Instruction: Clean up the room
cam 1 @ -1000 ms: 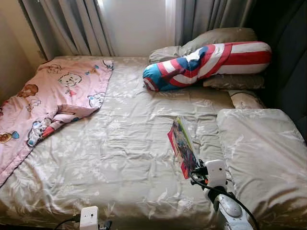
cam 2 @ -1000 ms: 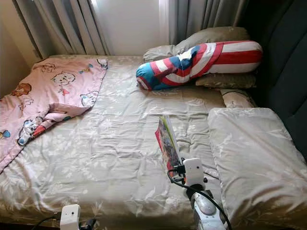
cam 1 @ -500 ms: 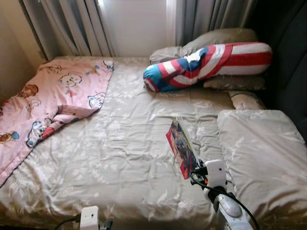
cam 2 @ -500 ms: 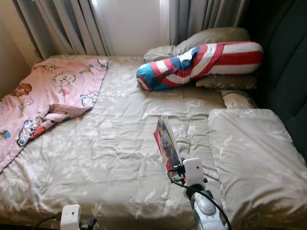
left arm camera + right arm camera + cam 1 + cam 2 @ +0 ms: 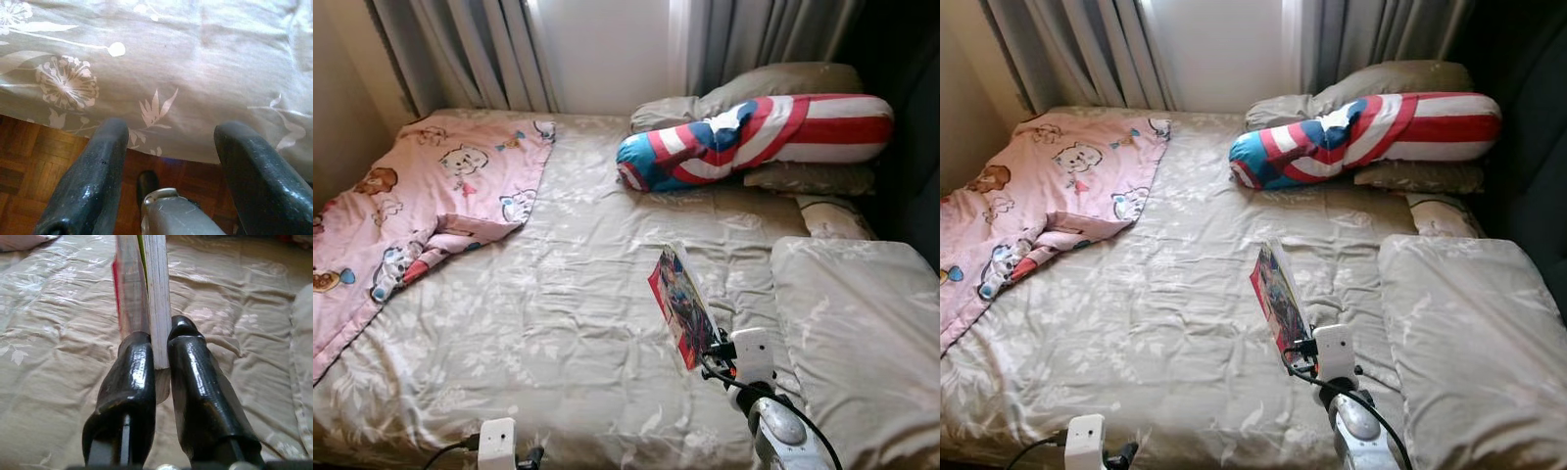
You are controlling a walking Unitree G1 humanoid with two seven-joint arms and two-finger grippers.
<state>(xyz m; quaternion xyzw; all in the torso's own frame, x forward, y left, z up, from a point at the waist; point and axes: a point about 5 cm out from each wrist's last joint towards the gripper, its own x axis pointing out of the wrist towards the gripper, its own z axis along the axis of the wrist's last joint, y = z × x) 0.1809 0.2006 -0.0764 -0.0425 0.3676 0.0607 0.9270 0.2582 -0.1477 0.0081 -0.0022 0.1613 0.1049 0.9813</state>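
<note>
Right gripper (image 5: 159, 362), lower centre of frame, clamps a thin book (image 5: 679, 305) by its lower edge above the bed (image 5: 558, 323); light, stiff, likely slippery-covered; left gripper (image 5: 171, 161) hangs open.

The right end effector (image 5: 159, 362) had glossy black fingers (image 5: 129, 382), smooth and reflective, pinching a book (image 5: 679, 305) with a shiny printed cover and matt white paper edges. Beneath it the bedspread (image 5: 558, 323) was soft cloth with a faint sheen. Below the left end effector (image 5: 171, 166) lay polished wooden parquet (image 5: 29, 161).
</note>
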